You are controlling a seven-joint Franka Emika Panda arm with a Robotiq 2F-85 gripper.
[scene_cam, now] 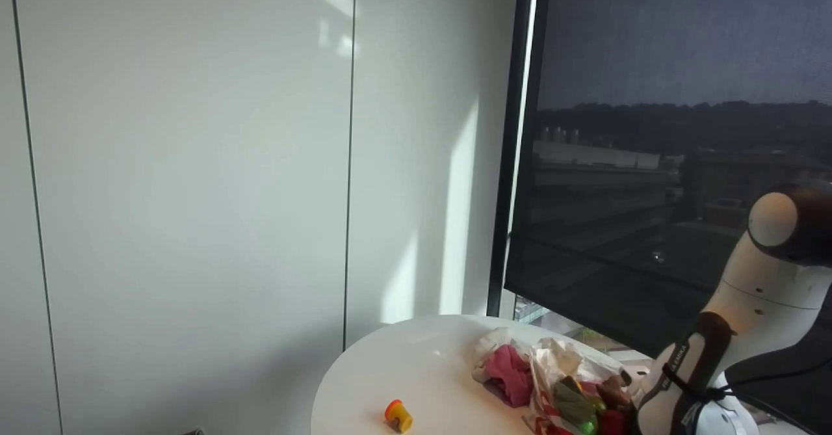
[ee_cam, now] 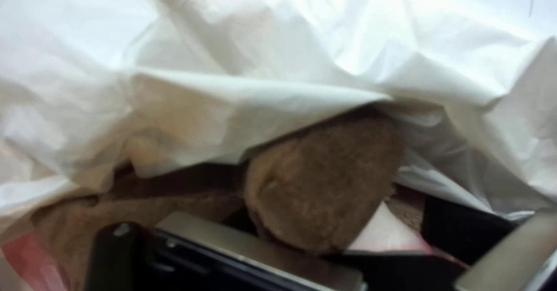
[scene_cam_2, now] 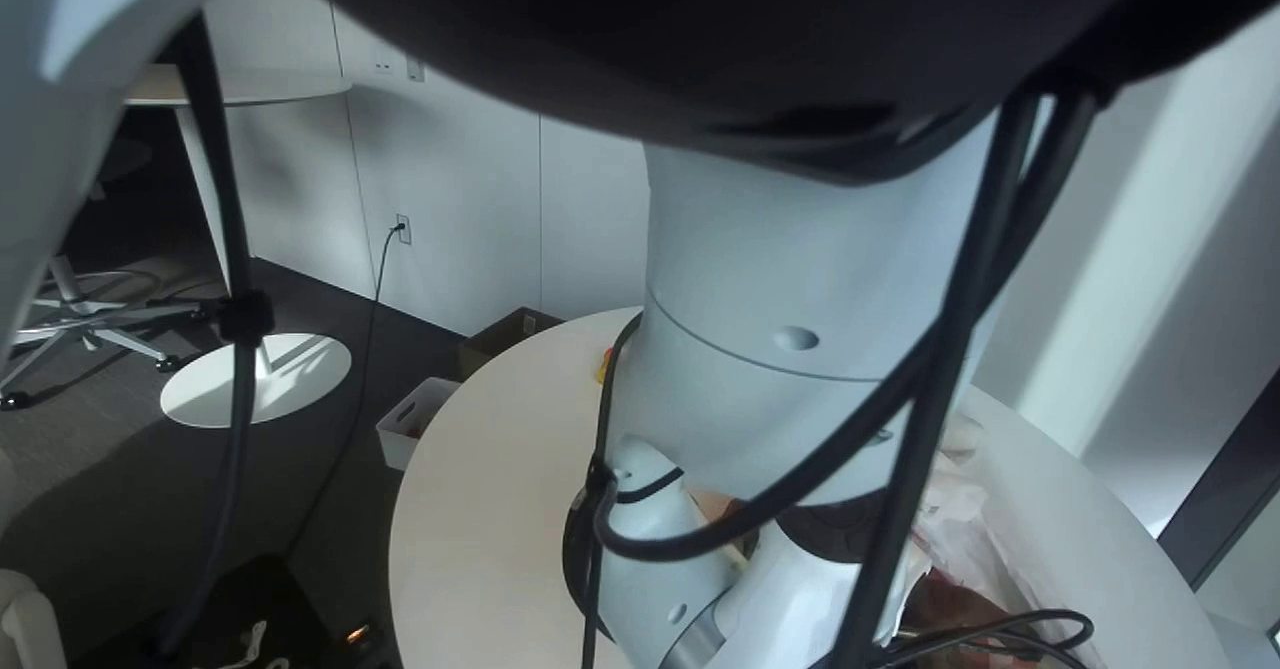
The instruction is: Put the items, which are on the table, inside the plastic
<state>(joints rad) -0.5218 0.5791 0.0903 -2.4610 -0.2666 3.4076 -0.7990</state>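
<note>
A yellow cup with a red-orange rim point(scene_cam: 398, 417) lies tilted on the white round table point(scene_cam: 364, 370). It is partly hidden in an exterior view point(scene_cam_2: 604, 367). A crumpled whitish plastic bag point(scene_cam: 547, 350) lies beside the arm, with a green cloth-like item point(scene_cam: 572, 401) and brown and red items in or against it. A pink cloth point(scene_cam: 510, 375) lies at its edge. In the wrist view the bag point(ee_cam: 270, 86) covers part of a brown fuzzy item point(ee_cam: 322, 186). My gripper point(ee_cam: 409, 282) is low at the bag, its fingers apart; the exterior views hide its jaws.
The arm point(scene_cam: 767, 292) leans over the table's right side and blocks much of an exterior view. Black cables point(scene_cam_2: 930, 389) hang along it. A white bin point(scene_cam_2: 398, 439) and a brown box point(scene_cam_2: 500, 337) stand beyond the table edge. A dark window blind point(scene_cam: 650, 129) is behind.
</note>
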